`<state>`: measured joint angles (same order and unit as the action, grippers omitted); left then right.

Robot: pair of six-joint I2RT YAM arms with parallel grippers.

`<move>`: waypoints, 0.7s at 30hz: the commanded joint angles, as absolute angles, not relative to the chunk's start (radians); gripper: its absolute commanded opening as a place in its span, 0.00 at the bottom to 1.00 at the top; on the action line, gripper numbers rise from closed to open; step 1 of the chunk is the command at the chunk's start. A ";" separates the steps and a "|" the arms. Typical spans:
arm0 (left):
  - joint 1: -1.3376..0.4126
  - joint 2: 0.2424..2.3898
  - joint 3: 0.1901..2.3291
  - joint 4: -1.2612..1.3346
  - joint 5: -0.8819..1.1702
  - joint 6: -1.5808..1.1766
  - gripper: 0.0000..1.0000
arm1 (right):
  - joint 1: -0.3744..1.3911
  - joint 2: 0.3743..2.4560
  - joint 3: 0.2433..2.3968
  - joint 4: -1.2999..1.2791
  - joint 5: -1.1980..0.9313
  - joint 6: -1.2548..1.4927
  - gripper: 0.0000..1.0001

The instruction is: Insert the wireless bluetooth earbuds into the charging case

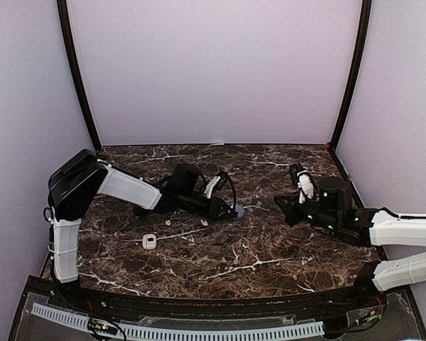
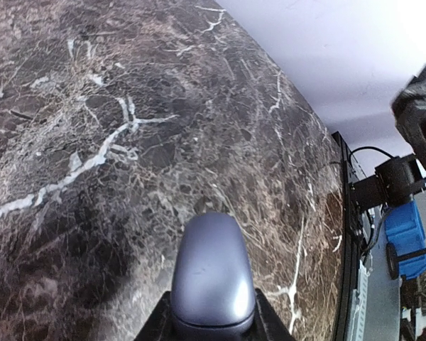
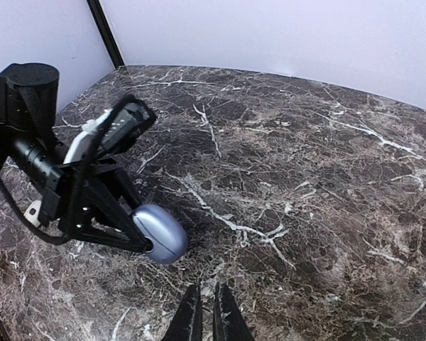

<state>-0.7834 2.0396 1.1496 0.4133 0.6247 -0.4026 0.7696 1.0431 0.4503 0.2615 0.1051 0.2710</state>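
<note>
Glossy grey-blue case (image 3: pixel 161 232), likely light and slippery, is clamped across its sides by the left gripper (image 3: pixel 131 226); the right gripper (image 3: pixel 207 316) is closed, empty.

Lower end of charging case (image 2: pixel 213 273) beyond the bottom edge; white specks (image 1: pixel 203 222) indistinctly tiny.

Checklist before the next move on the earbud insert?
1. Left hand gripping grey-blue case: ok.
2. Case lid open: not ok, looks closed.
3. Earbud in right hand: not ok, fingers nearly together, nothing seen between them.
4. Earbuds located: cannot tell, white specks near the case are too small to identify.
5. Hands apart from each other: ok.
</note>
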 commanded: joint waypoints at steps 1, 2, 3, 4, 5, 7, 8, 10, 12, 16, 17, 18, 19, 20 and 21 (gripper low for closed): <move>-0.800 2.125 1.312 0.198 0.634 -0.466 0.17 | 0.752 1.032 0.433 0.294 0.123 0.294 0.08; -0.803 2.139 1.331 0.188 0.629 -0.475 0.17 | 0.751 1.031 0.433 0.293 0.122 0.294 0.08; -0.804 2.151 1.344 0.183 0.629 -0.486 0.17 | 0.750 1.030 0.432 0.292 0.120 0.293 0.08; -0.804 2.164 1.360 0.179 0.629 -0.504 0.17 | 0.748 1.026 0.430 0.292 0.120 0.293 0.08; -0.804 2.178 1.378 0.168 0.631 -0.519 0.17 | 0.748 1.025 0.428 0.294 0.120 0.294 0.08; -0.805 2.211 1.424 0.137 0.647 -0.538 0.19 | 0.746 1.019 0.424 0.297 0.118 0.293 0.08; -0.807 2.225 1.448 0.118 0.652 -0.543 0.20 | 0.744 1.017 0.423 0.298 0.115 0.293 0.08; -0.811 2.250 1.487 0.091 0.664 -0.551 0.21 | 0.742 1.014 0.426 0.299 0.109 0.292 0.08; -0.813 2.265 1.511 0.074 0.678 -0.563 0.25 | 0.739 1.010 0.434 0.293 0.103 0.289 0.08; -0.813 2.271 1.543 0.014 0.656 -0.548 0.51 | 0.736 1.009 0.447 0.279 0.095 0.283 0.08; -0.813 2.267 1.547 -0.009 0.640 -0.537 0.55 | 0.735 1.009 0.450 0.277 0.091 0.283 0.08; -0.813 2.261 1.549 -0.032 0.616 -0.530 0.59 | 0.735 1.010 0.451 0.276 0.087 0.282 0.08; -0.813 2.253 1.549 -0.056 0.592 -0.520 0.63 | 0.735 1.009 0.452 0.276 0.084 0.281 0.08; -0.813 2.244 1.547 -0.077 0.571 -0.509 0.69 | 0.734 1.009 0.452 0.276 0.081 0.281 0.08; -0.813 2.235 1.543 -0.096 0.551 -0.499 0.77 | 0.734 1.010 0.454 0.277 0.079 0.281 0.08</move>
<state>-0.8082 2.2742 1.5330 0.0372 0.6327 -0.5362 0.7441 1.0214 0.4355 0.2604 0.0971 0.2855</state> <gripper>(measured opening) 0.662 0.079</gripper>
